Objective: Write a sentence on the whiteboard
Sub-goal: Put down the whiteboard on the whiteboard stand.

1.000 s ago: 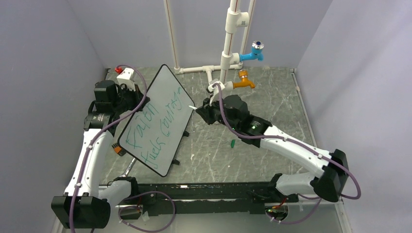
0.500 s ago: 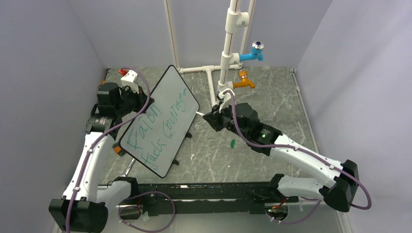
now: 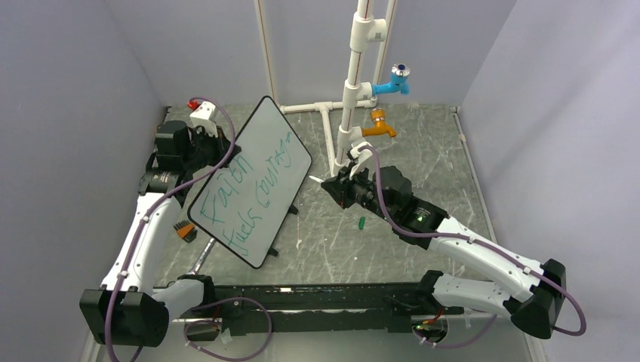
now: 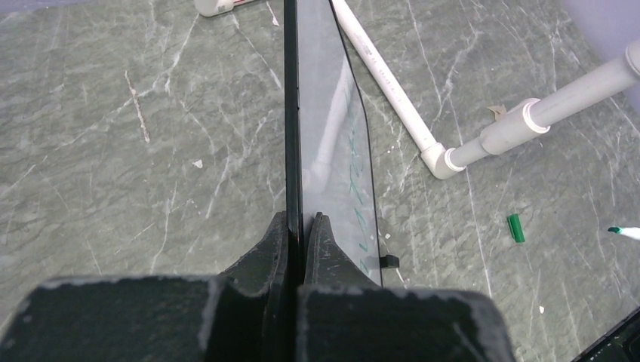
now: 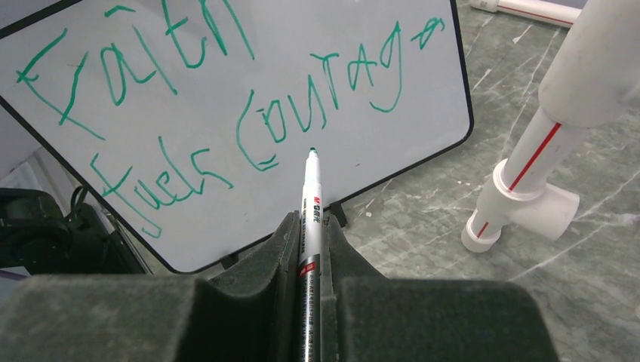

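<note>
The whiteboard [image 3: 253, 204] stands tilted at the table's left, writing side facing right. The sentence [image 3: 243, 185] is green handwriting in two lines, about "Faith fuels courage", and is clear in the right wrist view [image 5: 226, 113]. My left gripper [image 3: 205, 143] is shut on the board's upper left rim. The left wrist view shows the board [image 4: 324, 113] edge-on between that gripper's [image 4: 300, 220] jaws. My right gripper [image 3: 337, 187] is shut on a white marker [image 5: 311, 204]. The marker's green tip [image 3: 315, 179] points at the board, a little off its right edge.
A white pipe stand [image 3: 353, 90] with a blue tap [image 3: 398, 78] and an orange tap [image 3: 380, 128] rises behind the right gripper. A green marker cap [image 3: 361, 222] lies on the grey marbled table, also in the left wrist view [image 4: 515, 228]. Grey walls enclose three sides.
The right gripper has drawn the marker back to the right, off the board. The left arm has shifted the board a little rightward and more upright.
</note>
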`<action>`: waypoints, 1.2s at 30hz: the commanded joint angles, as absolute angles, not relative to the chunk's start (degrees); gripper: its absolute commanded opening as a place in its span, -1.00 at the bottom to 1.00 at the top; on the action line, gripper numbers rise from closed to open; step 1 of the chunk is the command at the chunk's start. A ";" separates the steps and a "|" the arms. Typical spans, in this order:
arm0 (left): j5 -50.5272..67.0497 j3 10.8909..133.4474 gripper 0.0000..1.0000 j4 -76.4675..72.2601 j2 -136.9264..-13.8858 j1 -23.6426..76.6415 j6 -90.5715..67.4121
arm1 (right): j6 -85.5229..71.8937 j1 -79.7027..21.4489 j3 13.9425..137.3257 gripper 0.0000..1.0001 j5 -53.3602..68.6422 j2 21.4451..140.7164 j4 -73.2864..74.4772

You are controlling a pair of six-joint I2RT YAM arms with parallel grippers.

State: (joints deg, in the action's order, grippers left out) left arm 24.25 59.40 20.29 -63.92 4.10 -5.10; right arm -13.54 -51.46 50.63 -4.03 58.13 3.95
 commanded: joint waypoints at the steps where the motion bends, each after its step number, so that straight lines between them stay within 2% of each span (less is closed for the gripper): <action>1: 20.30 48.96 -1.00 39.23 -71.01 6.50 0.42 | -14.58 -51.76 49.74 -1.00 -4.83 56.33 2.50; 4: 23.72 48.21 -1.00 38.90 -71.69 6.50 -0.68 | -14.76 -51.73 49.12 -1.00 -4.75 56.15 1.97; 12: 22.91 46.68 -1.00 38.24 -69.01 8.17 -8.28 | -14.97 -51.74 49.07 -1.00 -3.69 57.47 1.48; 22: 6.42 53.93 -1.00 48.56 -64.56 8.17 -5.25 | -14.94 -51.73 48.74 -1.00 -3.85 59.09 0.97; 36: 4.32 58.10 -1.00 59.31 -56.41 9.28 -7.32 | -15.33 -51.68 49.13 -1.00 -2.25 62.25 0.26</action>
State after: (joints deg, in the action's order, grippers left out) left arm 6.96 60.51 36.14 -55.11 7.70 -14.96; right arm -14.59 -51.46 48.99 -3.51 61.65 3.73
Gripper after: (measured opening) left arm 0.047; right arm 0.121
